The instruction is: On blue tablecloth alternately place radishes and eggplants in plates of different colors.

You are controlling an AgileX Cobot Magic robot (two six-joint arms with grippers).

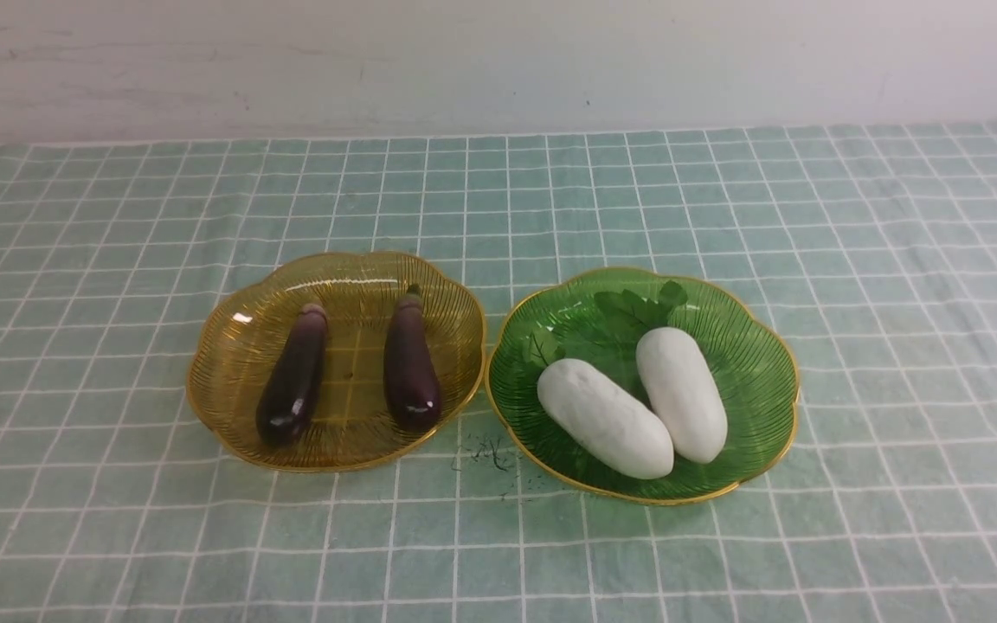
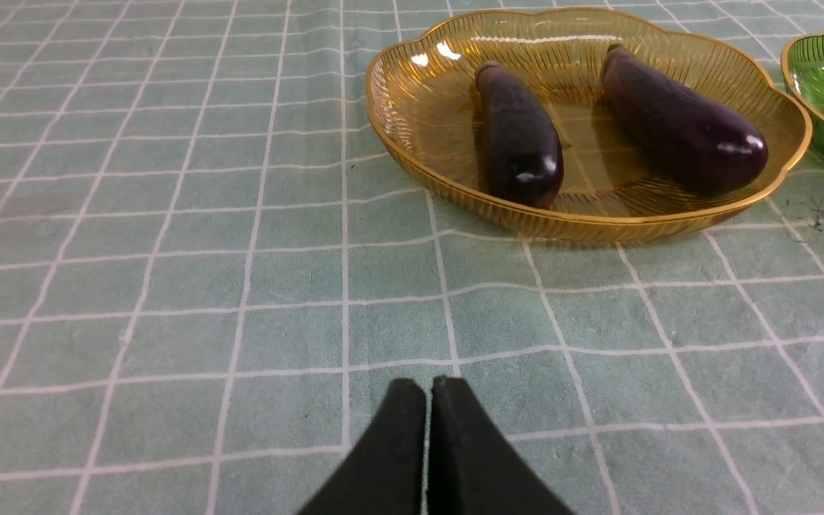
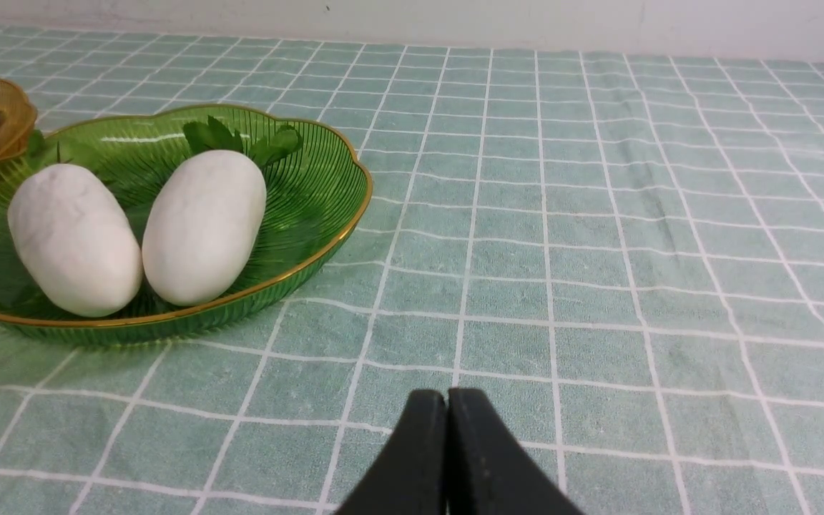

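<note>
Black and pressed tip to tip, the left gripper (image 2: 428, 390) holds nothing and hangs over bare blue tablecloth (image 1: 498, 536). Ahead of it, well apart from the tips, stands the amber-yellow plate (image 2: 419, 107) with two eggplants inside. The left eggplant (image 2: 519, 143) and the right eggplant (image 2: 677, 129) lie roughly side by side without touching, their stem caps turned to the far rim and their glossy rounded ends toward the gripper.

Likewise black, the right gripper (image 3: 448, 400) is closed on nothing above the cloth. The green plate (image 3: 326, 193) sits ahead of it and off toward the robot's left, also clear of the tips. Two radishes rest in it: the left radish (image 3: 72, 239) and the right radish (image 3: 204, 225) lie close together, their near ends touching or nearly so and their green leafy tops pointing toward the wall.

From the front, neither gripper shows. The two plates stand just beside each other in the middle of the counter, rims almost meeting, amber on the robot's left and green on its right. A small dark scribbled mark (image 1: 490, 452) sits on the cloth between their near edges; it cannot be read as writing. No labels or brands are visible.
</note>
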